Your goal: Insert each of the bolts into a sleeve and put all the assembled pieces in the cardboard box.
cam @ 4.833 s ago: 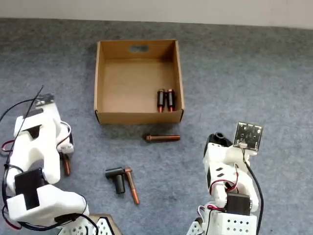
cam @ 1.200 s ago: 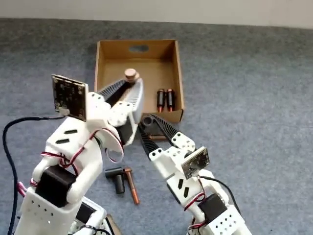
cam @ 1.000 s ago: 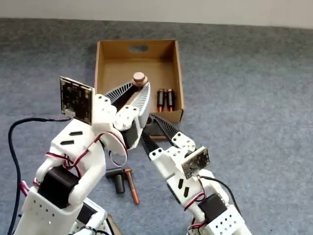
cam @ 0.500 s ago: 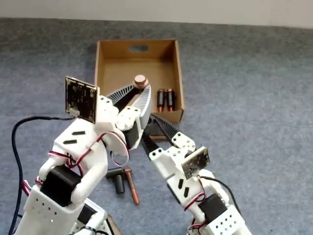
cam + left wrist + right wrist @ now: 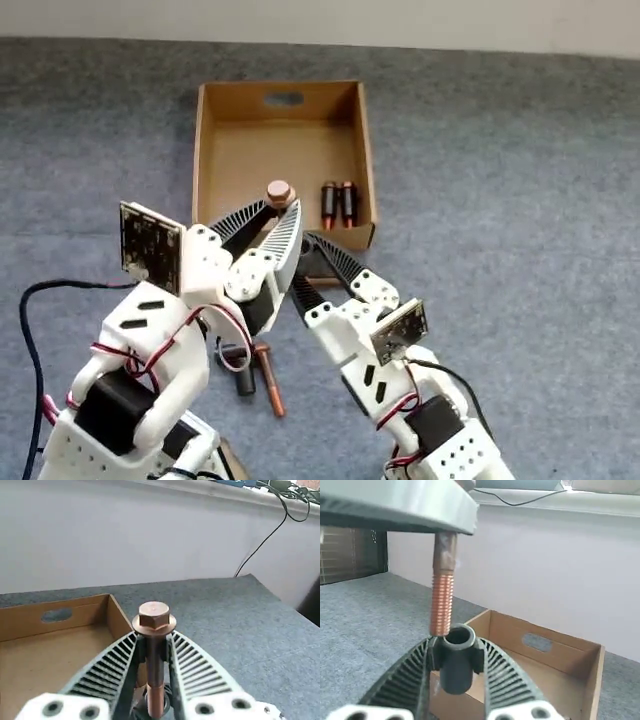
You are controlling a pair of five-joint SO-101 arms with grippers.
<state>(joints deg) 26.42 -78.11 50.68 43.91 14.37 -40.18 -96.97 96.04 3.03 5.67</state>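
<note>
Bolt [image 5: 280, 192]: copper-coloured, hex head with flange, held upright, head up. The left gripper [image 5: 275, 208] is clenched on its shank just under the head; left wrist view shows both ribbed fingers [image 5: 112, 662] pressed to the shank of the bolt [image 5: 156, 625]. Threaded end points down.

Sleeve [image 5: 456, 660]: black, short tube, open bore facing up, grasped between the fingers of the right gripper [image 5: 455, 647]. The bolt [image 5: 442, 602] hangs with its thread tip at the sleeve's rim, on the side of the opening. Cannot tell whether the tip touches the rim or sits just behind it; it is not seen down in the bore.

Both grippers meet above the table [image 5: 520, 200], over the near wall of the cardboard box [image 5: 200, 170], at about the middle of that wall. Right gripper [image 5: 315, 275] lies below the left one.

Box: open top, hand slot in the far wall, set toward the middle of the table's far edge. Inside: two assembled pieces [image 5: 338, 204], side by side, touching or nearly so, against the right wall at the near right corner. Remaining floor bare cardboard.

Toward the table's near edge, between the arm bases: two loose black sleeves [image 5: 242, 372], partly under the left arm, and one loose bolt [image 5: 268, 375] just beside them.
</note>
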